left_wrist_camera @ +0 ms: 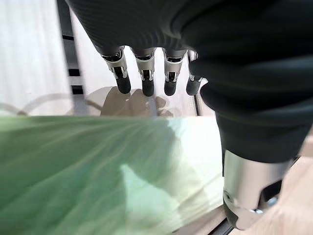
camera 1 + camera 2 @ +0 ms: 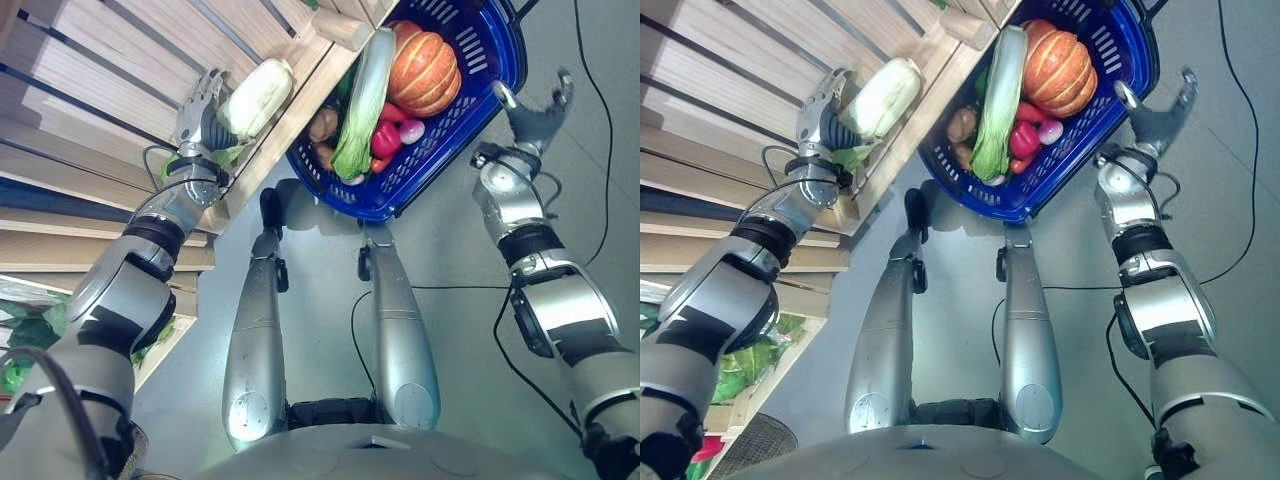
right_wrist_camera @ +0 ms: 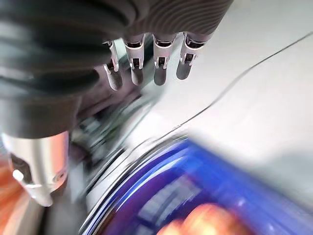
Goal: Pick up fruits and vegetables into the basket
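Left hand cupping pale green cabbage on slatted wooden shelf, fingers straight, thumb not curling. Right hand hanging open beside blue plastic basket. Risk: loose hold, cabbage rolling off shelf edge short of basket.

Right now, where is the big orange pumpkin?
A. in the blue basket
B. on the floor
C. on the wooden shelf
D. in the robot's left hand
A: the pumpkin sits inside the blue basket with the other vegetables, while the left hand is at a pale cabbage on the wooden shelf.
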Tool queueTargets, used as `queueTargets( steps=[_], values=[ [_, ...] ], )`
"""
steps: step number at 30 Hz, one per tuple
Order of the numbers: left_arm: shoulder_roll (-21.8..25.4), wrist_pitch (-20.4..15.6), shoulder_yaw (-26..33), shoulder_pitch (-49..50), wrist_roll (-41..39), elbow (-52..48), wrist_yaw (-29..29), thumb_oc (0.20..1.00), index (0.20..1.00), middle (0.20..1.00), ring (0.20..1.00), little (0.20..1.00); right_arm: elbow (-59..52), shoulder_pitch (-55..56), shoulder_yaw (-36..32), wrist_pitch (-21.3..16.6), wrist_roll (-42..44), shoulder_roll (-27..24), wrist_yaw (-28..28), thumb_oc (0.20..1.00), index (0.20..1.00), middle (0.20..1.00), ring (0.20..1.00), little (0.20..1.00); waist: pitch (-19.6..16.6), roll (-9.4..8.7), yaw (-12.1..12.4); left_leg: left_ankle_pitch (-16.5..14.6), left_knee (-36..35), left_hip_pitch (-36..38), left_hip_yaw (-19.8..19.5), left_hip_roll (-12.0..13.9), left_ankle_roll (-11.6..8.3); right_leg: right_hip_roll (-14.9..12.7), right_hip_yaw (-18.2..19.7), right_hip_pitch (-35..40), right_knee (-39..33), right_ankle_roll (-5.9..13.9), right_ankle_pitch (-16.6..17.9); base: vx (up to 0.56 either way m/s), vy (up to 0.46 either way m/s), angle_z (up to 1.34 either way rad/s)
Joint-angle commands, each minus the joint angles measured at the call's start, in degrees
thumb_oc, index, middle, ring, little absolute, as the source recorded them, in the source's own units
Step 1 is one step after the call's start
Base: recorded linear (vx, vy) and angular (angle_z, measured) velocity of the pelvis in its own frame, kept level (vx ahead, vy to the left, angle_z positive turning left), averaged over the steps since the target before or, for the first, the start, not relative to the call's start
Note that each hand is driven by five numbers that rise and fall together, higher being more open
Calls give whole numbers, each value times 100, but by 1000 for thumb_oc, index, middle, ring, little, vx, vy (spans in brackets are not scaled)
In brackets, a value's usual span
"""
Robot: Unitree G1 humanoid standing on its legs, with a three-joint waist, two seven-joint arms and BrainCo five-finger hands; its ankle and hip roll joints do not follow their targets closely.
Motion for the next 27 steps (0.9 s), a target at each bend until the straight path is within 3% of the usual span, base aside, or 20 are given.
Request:
queueTargets(
  steps=[1,10,27],
  values=[
    [-189,-160,249,105,73,348,-69,1000,1000,1000,1000,1000,255,162,-185,-430,503,-275,88,1000,1000,1000,1000,1000,-147,211,-64,-260,59,11,97,-89,145,292,-343,325,220,12,-411,0,0,0],
    [-218,-14,281,182,-289,735,-175,1000,1000,1000,1000,1000,905,168,-385,-469,849,-358,276,1000,1000,1000,1000,1000,-147,220,-41,-272,112,-24,80,-87,181,297,-351,308,262,-16,-431,11,-1,0],
    [-203,260,468,32,-477,1031,-450,1000,1000,1000,1000,1000,514,-68,-234,-613,650,-304,281,1000,1000,1000,1000,1000,-147,147,-53,-277,77,-103,47,-72,147,299,-362,224,205,-23,-442,0,0,0]
  ],
)
